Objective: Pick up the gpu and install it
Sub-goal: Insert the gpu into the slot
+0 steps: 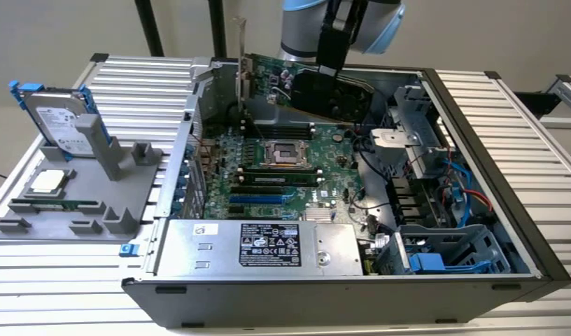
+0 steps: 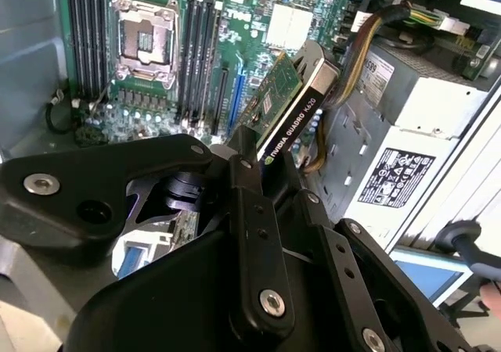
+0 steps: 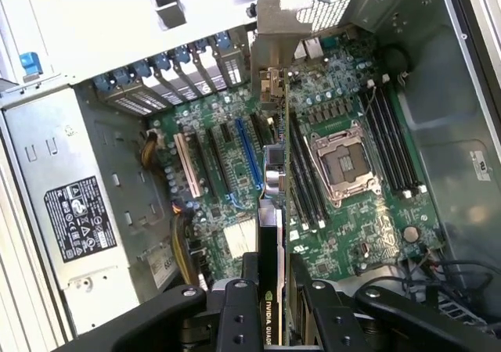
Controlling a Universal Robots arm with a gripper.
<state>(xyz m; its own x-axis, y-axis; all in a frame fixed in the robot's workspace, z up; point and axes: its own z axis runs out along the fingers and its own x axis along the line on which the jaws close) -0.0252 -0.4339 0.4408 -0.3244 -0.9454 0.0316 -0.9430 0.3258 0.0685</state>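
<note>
The gpu is a green card with a black cooler and a silver bracket at its end toward the exterior view's left. It hangs tilted in the air over the far part of the open computer case. My gripper is shut on its upper edge. In the first wrist view the gpu appears edge-on between my fingers, above the expansion slots of the motherboard. In the second wrist view the gpu juts out past the gripper over the board.
Inside the case lie the CPU socket, memory slots, the power supply at the front, and cables and a blue drive cage on the exterior view's right. A grey fixture outside holds a hard drive, a processor and a memory stick.
</note>
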